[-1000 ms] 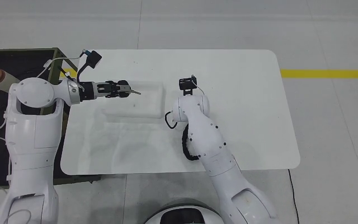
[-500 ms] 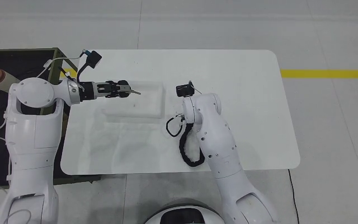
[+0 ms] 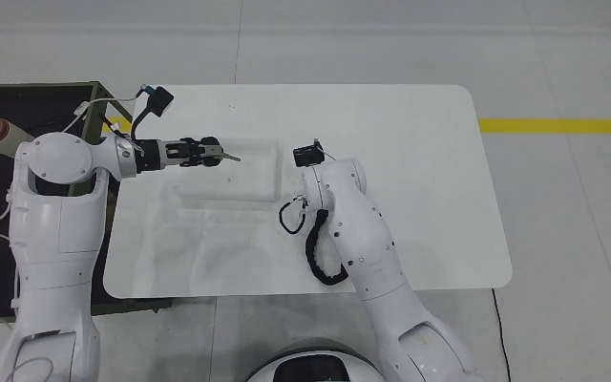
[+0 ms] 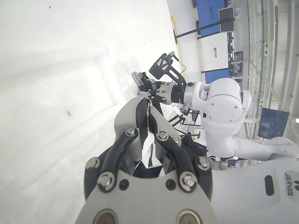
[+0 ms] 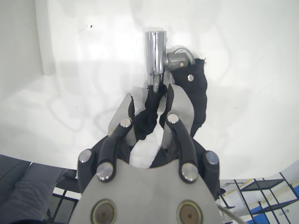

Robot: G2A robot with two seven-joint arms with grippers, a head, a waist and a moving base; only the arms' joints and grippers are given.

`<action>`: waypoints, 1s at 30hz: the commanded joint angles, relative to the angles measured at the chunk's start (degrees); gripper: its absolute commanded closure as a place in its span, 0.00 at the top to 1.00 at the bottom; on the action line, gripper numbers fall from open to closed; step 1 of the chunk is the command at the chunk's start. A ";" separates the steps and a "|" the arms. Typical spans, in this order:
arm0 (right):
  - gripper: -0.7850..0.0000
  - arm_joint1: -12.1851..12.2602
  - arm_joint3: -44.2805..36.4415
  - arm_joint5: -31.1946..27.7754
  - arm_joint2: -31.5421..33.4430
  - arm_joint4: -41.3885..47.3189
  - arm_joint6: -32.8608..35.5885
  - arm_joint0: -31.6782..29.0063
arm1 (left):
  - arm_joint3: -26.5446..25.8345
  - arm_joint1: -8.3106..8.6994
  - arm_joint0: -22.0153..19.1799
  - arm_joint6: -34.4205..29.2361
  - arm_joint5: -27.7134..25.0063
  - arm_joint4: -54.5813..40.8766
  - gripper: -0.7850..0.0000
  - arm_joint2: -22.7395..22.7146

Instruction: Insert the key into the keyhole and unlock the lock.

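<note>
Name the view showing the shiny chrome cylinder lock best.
Right wrist view: the shiny chrome cylinder lock is close, in front of the right hand. Left wrist view shows it small, far off; top view, a sliver.

The left arm (image 3: pixel 72 162) and the right arm (image 3: pixel 355 229) are built of glossy white, rounded shell segments. The left arm has a black wrist section with a thin black cable (image 3: pixel 141 115), and the lock's black sleeve lies beside the right arm. The left gripper (image 4: pixel 147 108) and the right gripper (image 5: pixel 149 95) each have a pale grey base plate, black curved link bars pinned with round silver screws, and grey fingers with black pads.
</note>
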 commanded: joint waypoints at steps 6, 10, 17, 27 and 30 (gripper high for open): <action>0.00 -0.23 0.77 0.45 0.91 0.26 0.23 0.79 | 0.00 0.00 0.00 0.00 0.00 0.00 0.00 0.00; 0.00 0.03 -3.23 -3.10 3.64 3.72 1.99 0.25 | 0.00 0.00 0.00 0.00 0.00 0.00 0.00 0.00; 0.00 1.21 -8.98 -13.30 13.09 20.18 2.37 0.38 | 0.00 0.00 0.00 0.00 0.00 0.00 0.00 0.00; 0.00 1.81 -9.03 -16.02 15.26 25.48 2.37 0.45 | 0.00 0.00 0.00 0.00 0.00 0.00 0.00 0.00; 0.00 1.81 -9.03 -16.02 15.26 25.48 2.37 0.45 | 0.00 0.00 0.00 0.00 0.00 0.00 0.00 0.00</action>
